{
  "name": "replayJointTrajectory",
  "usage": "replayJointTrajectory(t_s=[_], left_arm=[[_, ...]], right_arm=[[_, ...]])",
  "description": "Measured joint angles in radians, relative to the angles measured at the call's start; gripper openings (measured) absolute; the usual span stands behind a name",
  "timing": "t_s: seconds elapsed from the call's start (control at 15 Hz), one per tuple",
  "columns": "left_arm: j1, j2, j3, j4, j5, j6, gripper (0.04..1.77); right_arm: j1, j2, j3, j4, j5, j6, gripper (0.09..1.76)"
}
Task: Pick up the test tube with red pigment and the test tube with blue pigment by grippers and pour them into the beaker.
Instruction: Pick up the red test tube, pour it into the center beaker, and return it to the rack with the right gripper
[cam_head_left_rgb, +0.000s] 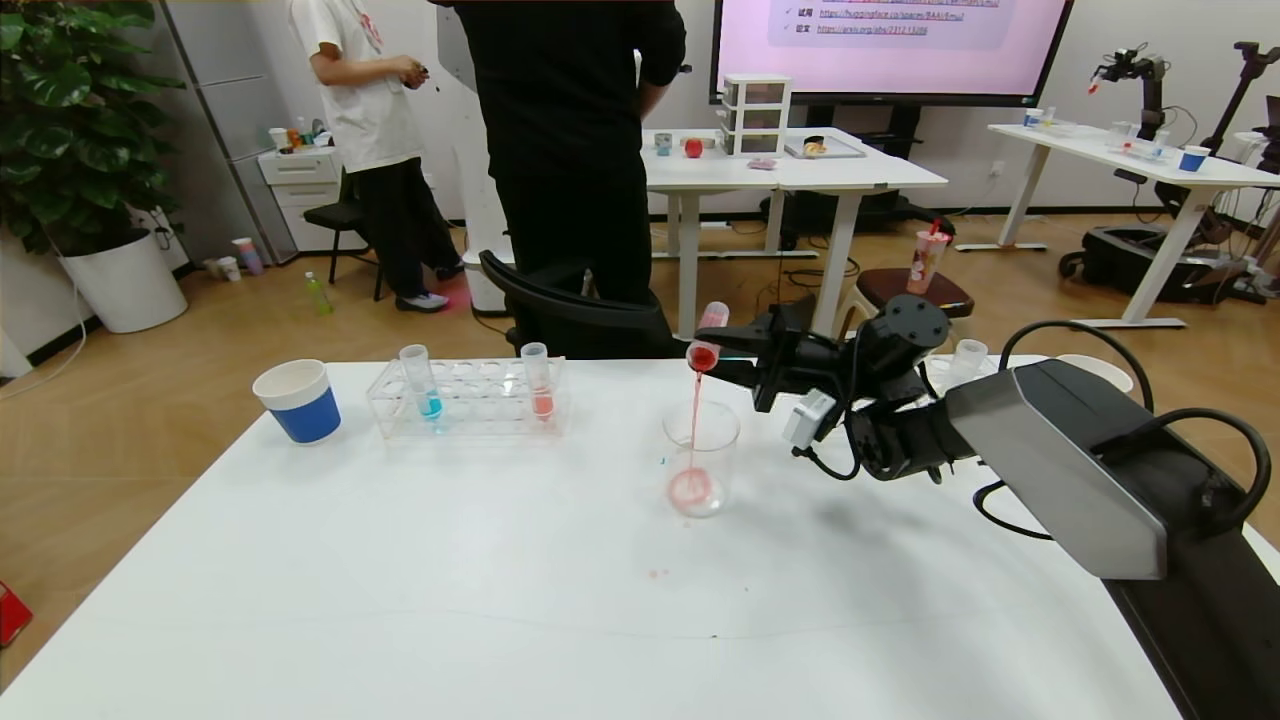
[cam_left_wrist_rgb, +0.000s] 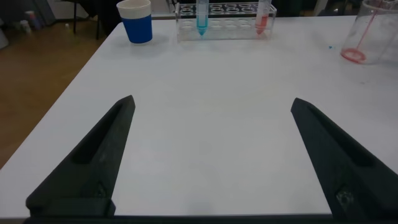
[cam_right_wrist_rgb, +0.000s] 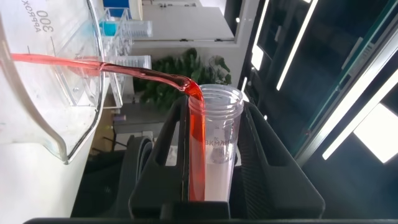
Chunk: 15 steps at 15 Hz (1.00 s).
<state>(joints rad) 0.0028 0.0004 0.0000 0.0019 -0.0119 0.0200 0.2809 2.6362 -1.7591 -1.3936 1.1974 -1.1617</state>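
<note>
My right gripper (cam_head_left_rgb: 726, 352) (cam_right_wrist_rgb: 213, 115) is shut on the test tube with red pigment (cam_head_left_rgb: 708, 338) (cam_right_wrist_rgb: 214, 146). The tube is tipped mouth-down over the beaker (cam_head_left_rgb: 700, 458) (cam_right_wrist_rgb: 59, 81) (cam_left_wrist_rgb: 372, 32). A thin red stream (cam_head_left_rgb: 692, 420) runs from it into a red pool at the beaker's bottom. The test tube with blue pigment (cam_head_left_rgb: 424, 383) (cam_left_wrist_rgb: 202, 15) stands upright in the clear rack (cam_head_left_rgb: 466, 402), left of the beaker. My left gripper (cam_left_wrist_rgb: 212, 102) hangs open over bare table, holding nothing; it is out of the head view.
A tube of paler pink liquid (cam_head_left_rgb: 540, 384) (cam_left_wrist_rgb: 262, 16) stands in the rack too. A blue cup (cam_head_left_rgb: 298, 400) (cam_left_wrist_rgb: 137, 20) sits left of the rack. A clear cup (cam_head_left_rgb: 968, 356) sits behind my right arm. A black chair (cam_head_left_rgb: 570, 312) and two people stand beyond the far edge.
</note>
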Motion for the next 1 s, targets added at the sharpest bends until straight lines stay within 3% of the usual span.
replayJointTrajectory(t_s=[0.47,1.0], left_arm=[[0.0,0.0,0.0,0.0,-0.001,0.0,1.75],[0.0,0.0,0.0,0.0,-0.001,0.0,1.75]], right_arm=[[-0.012,-0.011,0.003,0.001,0.0,-0.088,0.49],[-0.003,-0.032,0.034,-0.002,-0.036,-0.281,0.49]])
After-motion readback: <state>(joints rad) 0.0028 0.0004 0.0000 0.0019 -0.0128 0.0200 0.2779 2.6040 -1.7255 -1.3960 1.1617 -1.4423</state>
